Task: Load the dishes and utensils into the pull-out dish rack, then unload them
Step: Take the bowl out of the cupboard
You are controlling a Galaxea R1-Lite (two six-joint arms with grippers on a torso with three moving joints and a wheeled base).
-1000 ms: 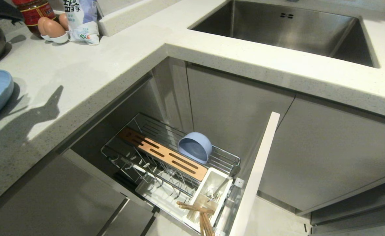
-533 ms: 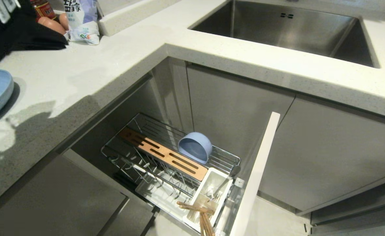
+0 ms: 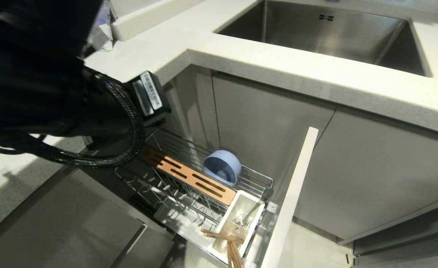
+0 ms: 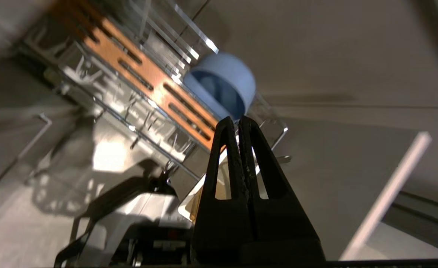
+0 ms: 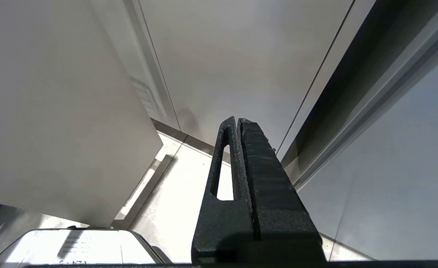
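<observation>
**Chrome rack loaded, left claw closed above the bowl**

Pale speckled stone worktop (image 3: 241,48) wraps a corner, with a steel sink (image 3: 327,33) set into it at the far side. Below it, the pull-out dish rack (image 3: 193,175) stands drawn out from grey cabinet fronts, a slotted wooden strip (image 3: 189,176) running along its middle. The black left arm fills the near-left of the head view, reaching over the rack. The light-blue bowl (image 3: 222,167) lies tipped on its side on the wires behind the strip, mouth facing the camera. At the rack's near end a white caddy (image 3: 237,219) holds the chopsticks (image 3: 228,242) and slim silver cutlery (image 3: 254,210). No plate is visible.

The left gripper (image 4: 238,124) hangs above the rack with its two black fingers pressed together, holding nothing, its tip pointing near the bowl's rim. The right gripper (image 5: 237,124) is parked low beside the cabinets, also pinched together and empty.

The step in hand looks like unloading the bowl. To do it well, the claw should spread first, then descend so one finger enters the mouth and the other sits outside the wall, clear of the wooden strip and wires, before lifting straight up.
</observation>
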